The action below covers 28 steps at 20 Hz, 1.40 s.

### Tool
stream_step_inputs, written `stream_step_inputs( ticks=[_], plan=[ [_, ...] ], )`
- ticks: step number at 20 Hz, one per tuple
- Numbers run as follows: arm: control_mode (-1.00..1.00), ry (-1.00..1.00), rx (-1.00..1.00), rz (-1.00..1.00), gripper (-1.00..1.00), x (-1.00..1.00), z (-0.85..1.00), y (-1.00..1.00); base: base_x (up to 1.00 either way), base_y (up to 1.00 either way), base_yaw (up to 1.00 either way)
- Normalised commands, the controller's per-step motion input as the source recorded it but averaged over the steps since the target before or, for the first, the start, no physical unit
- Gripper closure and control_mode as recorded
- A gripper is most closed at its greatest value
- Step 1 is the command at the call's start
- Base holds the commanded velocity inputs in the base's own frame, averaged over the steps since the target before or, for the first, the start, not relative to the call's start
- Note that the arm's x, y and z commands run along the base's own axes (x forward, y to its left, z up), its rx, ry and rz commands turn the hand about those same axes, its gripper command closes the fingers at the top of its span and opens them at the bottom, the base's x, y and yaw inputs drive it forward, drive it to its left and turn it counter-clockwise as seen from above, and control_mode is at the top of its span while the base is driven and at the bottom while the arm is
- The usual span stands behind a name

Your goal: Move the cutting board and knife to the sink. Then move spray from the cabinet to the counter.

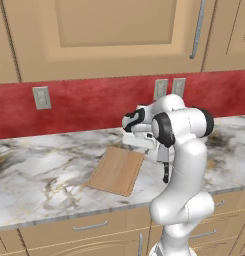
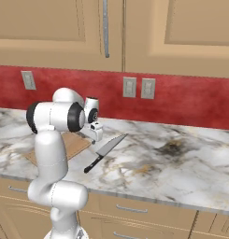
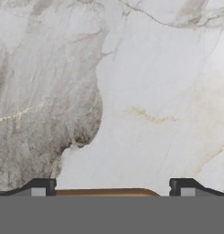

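The cutting board lies flat on the marble desk, turned at an angle, with one corner close to the desk's front edge. In the right base view the board sits partly behind the arm, and the knife lies just beside it on its right, apart from it, blade pointing toward the back wall and black handle toward the front edge. In the left base view the dark handle and part of the blade of the knife show beside the arm.

The tool hangs above the desk near the board's far end, pointing down, its two fingertips set wide apart with nothing between them. In the hand view the rounded edge of the board shows at the bottom, between the tips, with bare veined marble beyond.
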Motion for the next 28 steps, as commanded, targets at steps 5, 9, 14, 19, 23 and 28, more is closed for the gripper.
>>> stream_step_inputs(
  ticks=[5,9,14,19,23,28],
  plan=[
    [-1.00,0.00,-0.01,0.00,-1.00,-0.25,-0.20,0.45,0.00,0.00,0.00],
    [-1.00,0.00,-0.01,0.00,-1.00,-0.18,-0.25,0.56,0.00,0.00,0.00],
    [-1.00,0.00,-0.01,0.04,-1.00,-0.22,-0.20,0.58,0.00,0.00,0.00],
    [-1.00,0.00,-0.02,0.11,-1.00,-0.37,-0.18,0.65,0.00,0.00,0.00],
    [-1.00,0.00,-0.03,0.15,-1.00,-0.56,-0.22,0.65,0.00,0.00,0.00],
    [-1.00,0.00,-0.01,0.09,-1.00,-0.20,-0.17,0.40,0.00,0.00,0.00]
  ],
)
